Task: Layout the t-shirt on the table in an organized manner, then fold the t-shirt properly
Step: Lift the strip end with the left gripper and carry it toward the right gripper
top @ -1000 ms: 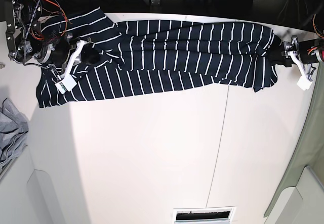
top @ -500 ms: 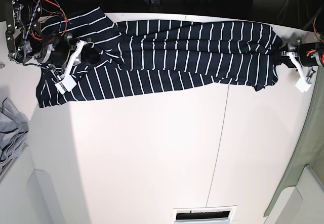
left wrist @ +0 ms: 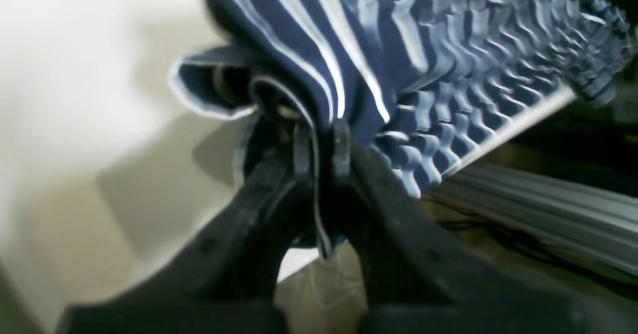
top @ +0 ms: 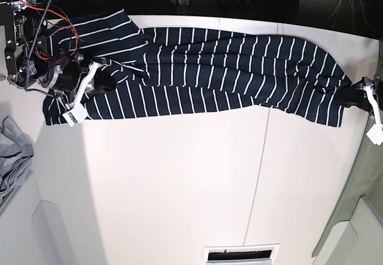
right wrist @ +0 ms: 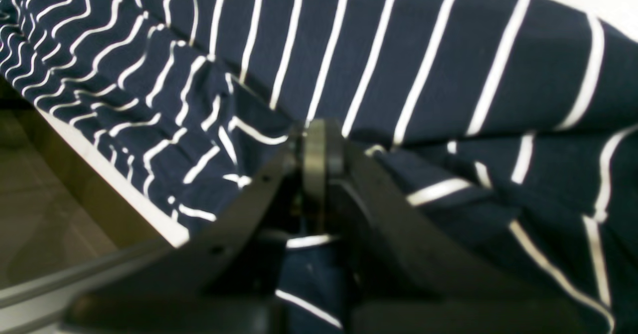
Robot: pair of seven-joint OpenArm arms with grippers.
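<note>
With my left gripper (left wrist: 319, 142) and right gripper (right wrist: 321, 147) both pinching the t-shirt (top: 227, 67) stretched across the table (top: 179, 181), I worry that pulling harder slips a hem free.

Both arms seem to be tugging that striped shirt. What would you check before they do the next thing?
1. Left gripper shut on the t-shirt: ok, a fabric edge is pinched between its jaws.
2. Right gripper shut on the t-shirt: ok, cloth bunches at its closed tips.
3. Shirt stretched between the arms: ok, in the base view it spans the table.
4. Shirt lying flat: not ok, folds and ripples show along it.
5. Shirt fully on the table: cannot tell, its far edge sits at the table's rim.
6. Grey garment apart from the shirt: ok.
</note>
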